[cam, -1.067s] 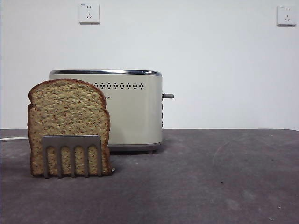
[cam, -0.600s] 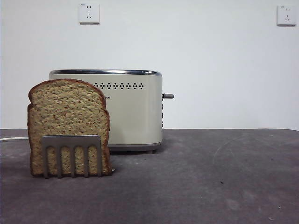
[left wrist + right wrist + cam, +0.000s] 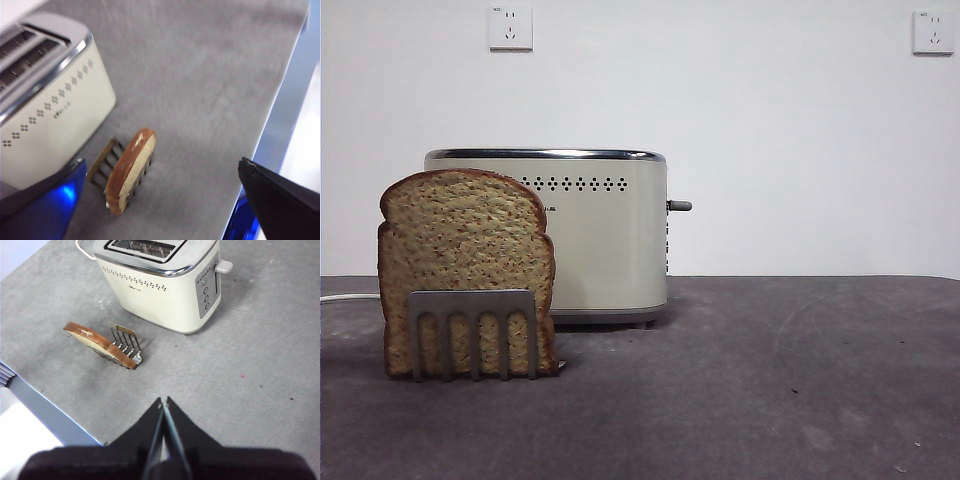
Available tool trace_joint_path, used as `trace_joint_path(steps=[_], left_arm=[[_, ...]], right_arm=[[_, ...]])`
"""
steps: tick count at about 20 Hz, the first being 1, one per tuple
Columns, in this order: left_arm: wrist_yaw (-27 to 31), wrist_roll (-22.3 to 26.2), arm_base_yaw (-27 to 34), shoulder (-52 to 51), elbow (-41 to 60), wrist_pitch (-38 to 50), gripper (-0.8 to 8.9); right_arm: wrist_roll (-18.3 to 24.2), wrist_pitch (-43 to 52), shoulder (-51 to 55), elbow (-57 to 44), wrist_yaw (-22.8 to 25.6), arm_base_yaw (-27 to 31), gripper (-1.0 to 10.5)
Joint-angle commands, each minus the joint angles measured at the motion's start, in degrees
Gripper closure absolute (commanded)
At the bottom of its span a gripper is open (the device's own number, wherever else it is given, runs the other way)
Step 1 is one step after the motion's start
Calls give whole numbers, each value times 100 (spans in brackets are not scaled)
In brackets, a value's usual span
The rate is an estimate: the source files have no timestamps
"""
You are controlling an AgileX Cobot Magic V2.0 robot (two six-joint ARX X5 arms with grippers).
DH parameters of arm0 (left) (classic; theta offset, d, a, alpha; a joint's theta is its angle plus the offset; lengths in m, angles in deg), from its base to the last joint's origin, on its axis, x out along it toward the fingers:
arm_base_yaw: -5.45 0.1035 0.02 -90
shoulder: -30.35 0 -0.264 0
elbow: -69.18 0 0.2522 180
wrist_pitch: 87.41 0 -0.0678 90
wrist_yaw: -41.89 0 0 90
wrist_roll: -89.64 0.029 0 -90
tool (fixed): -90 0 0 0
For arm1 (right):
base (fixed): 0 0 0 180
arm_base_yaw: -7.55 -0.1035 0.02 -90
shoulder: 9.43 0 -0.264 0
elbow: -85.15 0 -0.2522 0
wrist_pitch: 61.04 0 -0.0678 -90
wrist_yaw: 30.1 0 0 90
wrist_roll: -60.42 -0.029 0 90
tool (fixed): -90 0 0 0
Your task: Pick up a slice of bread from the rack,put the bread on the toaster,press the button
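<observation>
The grey worktop (image 3: 770, 380) carries the toaster (image 3: 590, 240) toward its back edge, left of the middle. The slice of bread (image 3: 460, 250) stands upright in the rack (image 3: 473, 333) just in front of the toaster, nearer the front edge. The button (image 3: 680, 206) juts from the toaster's right end. The left gripper (image 3: 165, 200) hangs high, jaws wide apart, though blurred. The right gripper (image 3: 164, 407) hovers with jaws together, empty.

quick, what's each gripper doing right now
Left gripper: open, holding nothing, above the slice of bread.
Right gripper: shut, holding nothing.
</observation>
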Motion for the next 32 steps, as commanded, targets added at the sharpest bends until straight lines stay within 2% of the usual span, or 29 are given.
trace_joint_path(steps=[1,5,8,13,17,18,21,24,32], left_arm=[[516,463,-415,476,7,101,270],[1294,931,-927,1331,7,472,271],[1709,1182,-1038,1937,7,767,271],[1847,1425,-1036,2767,7,1064,280],[1840,1436,-1036,3252,7,1106,287],[1840,1436,-1036,3300,7,1132,335],[1836,1405,-1036,3303,7,1211,599],[1836,1370,-1036,3298,7,1217,816],[1825,1373,-1038,3115,-140,1062,822]], right_arm=[[68,11,-55,7,-9,-15,958],[72,-26,-162,7,-9,-15,958],[162,-87,-214,7,-11,-15,958],[162,-90,-234,7,-11,-15,958],[162,-90,-234,7,-11,-15,958],[162,-87,-234,7,-11,-15,958],[166,-87,-234,7,-9,-15,958],[177,-87,-234,7,-9,-15,958],[179,-87,-249,7,-9,-15,958]])
